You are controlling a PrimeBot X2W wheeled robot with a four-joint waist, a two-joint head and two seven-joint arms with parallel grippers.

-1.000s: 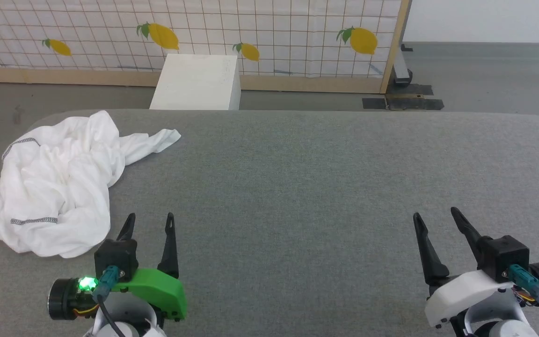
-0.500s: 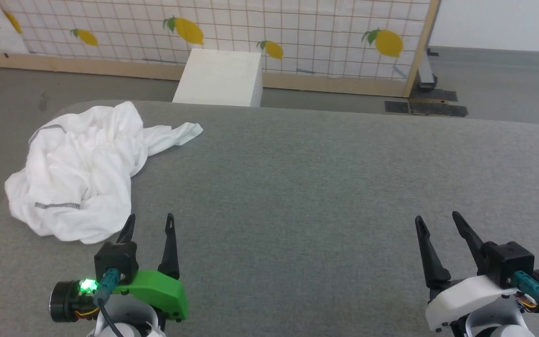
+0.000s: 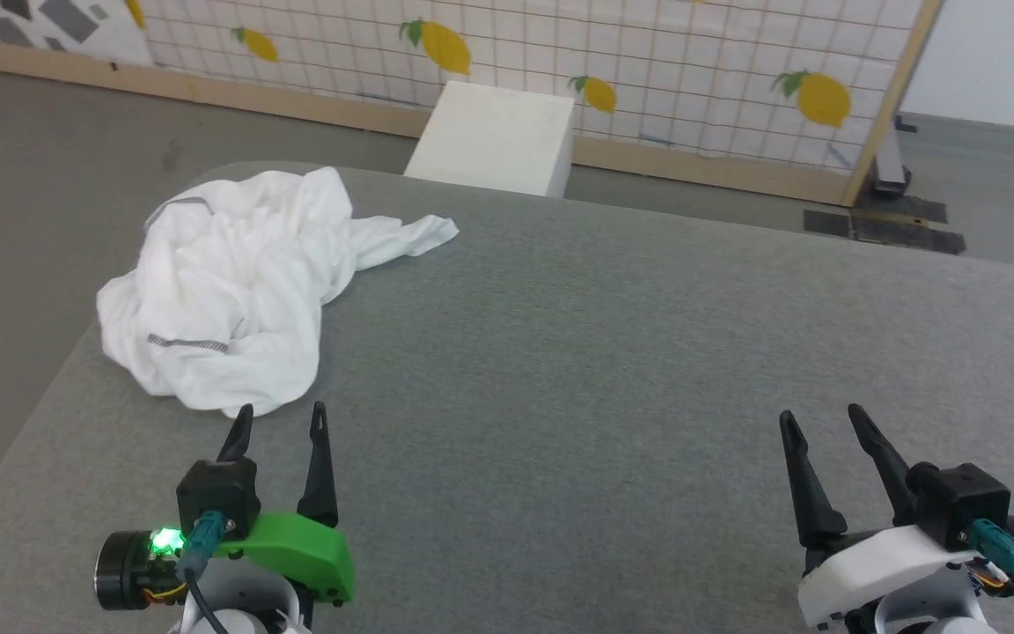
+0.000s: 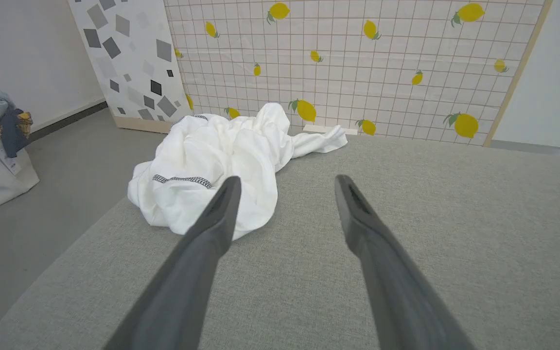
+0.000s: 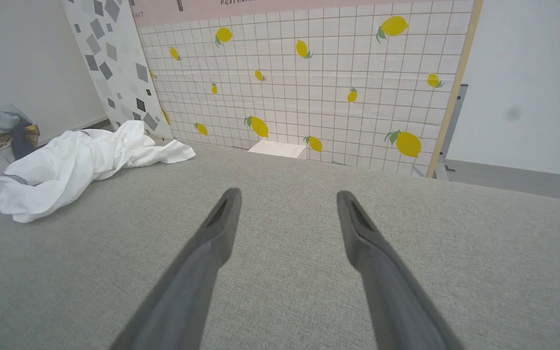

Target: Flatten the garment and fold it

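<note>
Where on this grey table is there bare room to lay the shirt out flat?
Bare: the middle and right of the table, from the garment across to the right edge, including the strip between the open left gripper and right gripper. Crowded: the far left corner, where the crumpled garment lies, one sleeve trailing right.

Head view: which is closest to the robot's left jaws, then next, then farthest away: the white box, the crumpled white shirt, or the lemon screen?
1. Crumpled white shirt, on the table just ahead.
2. White box, beyond the table's far edge.
3. Lemon screen, behind the box.
</note>
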